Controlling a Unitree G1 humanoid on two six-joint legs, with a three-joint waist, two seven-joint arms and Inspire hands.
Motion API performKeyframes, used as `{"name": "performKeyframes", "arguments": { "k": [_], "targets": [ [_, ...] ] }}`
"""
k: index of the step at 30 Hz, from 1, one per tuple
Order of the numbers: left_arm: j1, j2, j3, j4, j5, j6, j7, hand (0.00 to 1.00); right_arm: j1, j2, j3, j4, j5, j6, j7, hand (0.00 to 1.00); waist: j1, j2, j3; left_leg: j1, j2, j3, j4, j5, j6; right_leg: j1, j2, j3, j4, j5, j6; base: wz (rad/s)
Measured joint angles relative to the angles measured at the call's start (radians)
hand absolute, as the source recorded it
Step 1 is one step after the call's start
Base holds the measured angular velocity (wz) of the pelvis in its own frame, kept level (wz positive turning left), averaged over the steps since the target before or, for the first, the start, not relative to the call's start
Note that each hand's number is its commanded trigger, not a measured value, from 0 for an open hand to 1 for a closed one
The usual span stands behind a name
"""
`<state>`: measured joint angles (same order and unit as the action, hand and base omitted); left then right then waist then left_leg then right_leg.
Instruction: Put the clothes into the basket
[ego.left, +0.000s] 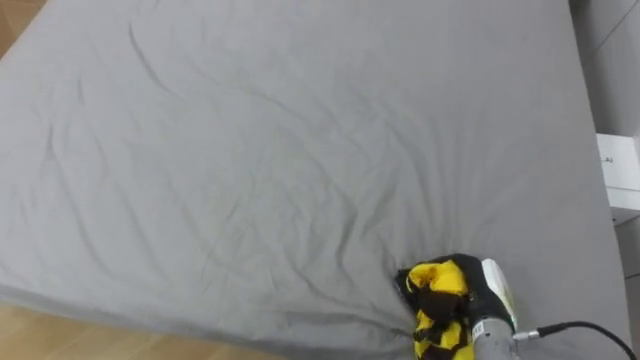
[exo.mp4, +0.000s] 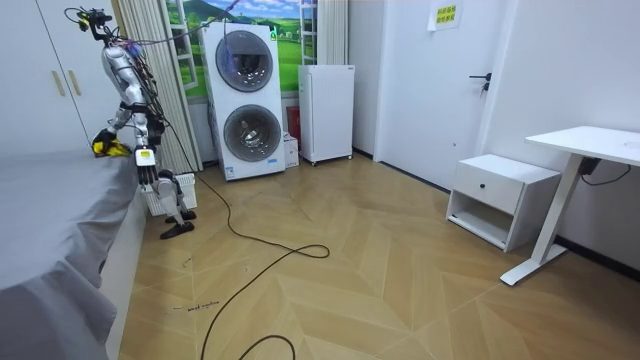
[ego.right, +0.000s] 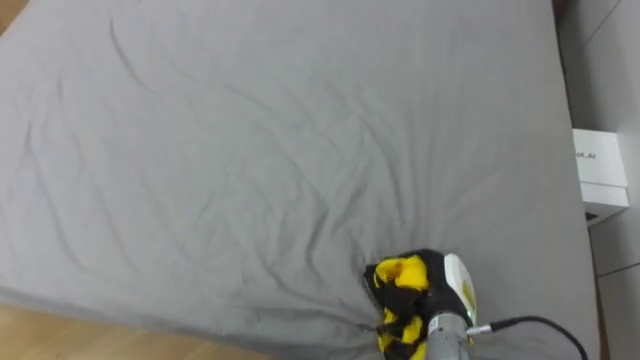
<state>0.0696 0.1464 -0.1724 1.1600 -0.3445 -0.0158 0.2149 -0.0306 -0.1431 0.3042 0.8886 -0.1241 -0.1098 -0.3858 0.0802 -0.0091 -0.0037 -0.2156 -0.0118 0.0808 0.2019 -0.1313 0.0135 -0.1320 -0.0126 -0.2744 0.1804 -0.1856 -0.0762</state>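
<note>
A yellow and black garment (ego.left: 437, 300) lies bunched near the front right corner of the grey bed (ego.left: 280, 160). My right hand (ego.left: 488, 300) is on it, fingers curled into the cloth, and the sheet's creases fan out from that spot. In the room view I stand at the bed's far corner beside the curtain, with the yellow garment (exo.mp4: 108, 147) at the bed's edge. My left hand (exo.mp4: 146, 168) hangs at my side. A white slatted container (exo.mp4: 160, 194), possibly the basket, stands on the floor by my legs.
A white box (ego.left: 620, 170) sits on the floor past the bed's right edge. Wooden floor (ego.left: 60, 335) shows along the bed's front edge. Stacked washing machines (exo.mp4: 245, 100) and a small white fridge (exo.mp4: 327, 112) stand behind me.
</note>
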Motion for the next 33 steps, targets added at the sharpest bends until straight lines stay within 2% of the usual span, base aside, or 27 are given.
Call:
{"name": "performKeyframes", "arguments": {
  "k": [4,5,7,11,15,16,18,23,26,28,32,33],
  "targets": [
    [0.001,-0.001,-0.009,0.001,0.000,-0.007,0.000,0.00,0.031,0.004,-0.014,-0.011,-0.003,0.002,0.020,1.00,-0.003,0.008,0.0049,-0.004,0.000,0.001,-0.001,0.001,0.001,-0.007,-0.001,0.003,0.003,0.000,0.001,-0.01],
    [0.001,-0.001,-0.009,0.001,0.000,-0.007,0.000,0.00,0.031,0.004,-0.015,-0.011,-0.003,0.003,0.020,1.00,-0.003,0.008,0.0050,-0.003,0.000,0.001,-0.002,0.001,0.001,-0.007,-0.001,0.003,0.003,0.000,0.001,0.00],
    [0.002,-0.002,-0.008,-0.001,0.003,-0.007,-0.002,0.00,0.037,0.000,-0.022,-0.064,-0.002,0.027,0.025,1.00,-0.003,0.008,0.0050,-0.004,0.000,0.004,-0.004,0.001,0.001,-0.011,-0.001,0.006,0.004,-0.001,0.001,-0.04],
    [0.004,-0.001,-0.006,-0.002,0.006,-0.006,-0.002,0.00,0.030,-0.001,-0.039,-0.136,-0.002,0.037,0.026,1.00,-0.002,0.008,0.0050,0.000,0.000,0.011,-0.006,0.001,0.001,-0.009,-0.001,0.013,0.004,0.000,0.001,-0.04],
    [0.004,-0.001,0.018,0.008,0.012,-0.005,-0.009,0.00,0.009,-0.007,-0.053,-0.154,0.001,0.038,0.026,1.00,0.004,0.008,0.0058,0.022,0.000,0.013,-0.015,0.001,0.001,0.005,0.000,0.025,0.004,0.000,0.003,-0.07],
    [0.011,-0.001,0.027,0.008,0.012,-0.004,-0.009,0.00,0.009,-0.011,-0.056,-0.164,0.002,0.038,0.022,1.00,0.004,0.010,0.0090,0.035,0.000,0.014,-0.021,0.001,0.001,0.015,0.000,0.024,0.004,0.000,0.003,-0.03],
    [0.017,0.002,0.038,0.007,0.012,-0.003,-0.009,0.00,0.009,-0.015,-0.063,-0.189,0.002,0.040,0.014,1.00,0.001,0.009,0.0100,0.041,0.001,0.014,-0.023,0.001,0.001,0.020,0.000,0.025,0.003,0.000,0.003,-0.02],
    [0.058,0.004,0.058,-0.011,0.025,0.001,-0.009,0.00,0.014,-0.049,-0.101,-0.342,0.002,0.048,-0.005,1.00,-0.015,0.003,0.0138,0.079,0.000,0.038,-0.035,0.001,0.002,0.041,0.000,0.056,0.002,0.000,0.006,-0.17],
    [0.082,0.009,0.076,-0.035,0.033,0.001,-0.010,0.00,0.013,-0.064,-0.139,-0.390,0.000,0.039,-0.009,1.00,-0.023,-0.010,0.0138,0.114,-0.001,0.054,-0.037,0.001,0.001,0.068,0.000,0.078,-0.012,-0.002,0.009,-0.18],
    [0.088,0.009,0.113,-0.045,0.071,0.001,-0.010,0.00,0.020,-0.067,-0.188,-0.391,0.002,0.040,-0.001,1.00,-0.039,-0.022,0.0170,0.142,-0.001,0.057,-0.039,0.000,0.001,0.095,-0.002,0.084,-0.013,-0.005,0.014,0.00],
    [0.101,0.011,0.131,-0.065,0.122,0.002,-0.010,0.00,0.026,-0.089,-0.238,-0.405,0.022,0.049,0.006,1.00,-0.061,-0.032,0.0126,0.163,-0.001,0.069,-0.046,0.000,0.001,0.107,-0.004,0.097,-0.011,-0.005,0.015,-0.16],
    [0.110,0.010,0.136,-0.084,0.123,0.011,-0.011,0.00,0.034,-0.092,-0.258,-0.420,0.022,0.062,0.008,1.00,-0.065,-0.035,0.0106,0.177,0.000,0.081,-0.052,0.000,0.001,0.114,-0.003,0.109,-0.012,-0.005,0.015,-0.25]
  ]
}}
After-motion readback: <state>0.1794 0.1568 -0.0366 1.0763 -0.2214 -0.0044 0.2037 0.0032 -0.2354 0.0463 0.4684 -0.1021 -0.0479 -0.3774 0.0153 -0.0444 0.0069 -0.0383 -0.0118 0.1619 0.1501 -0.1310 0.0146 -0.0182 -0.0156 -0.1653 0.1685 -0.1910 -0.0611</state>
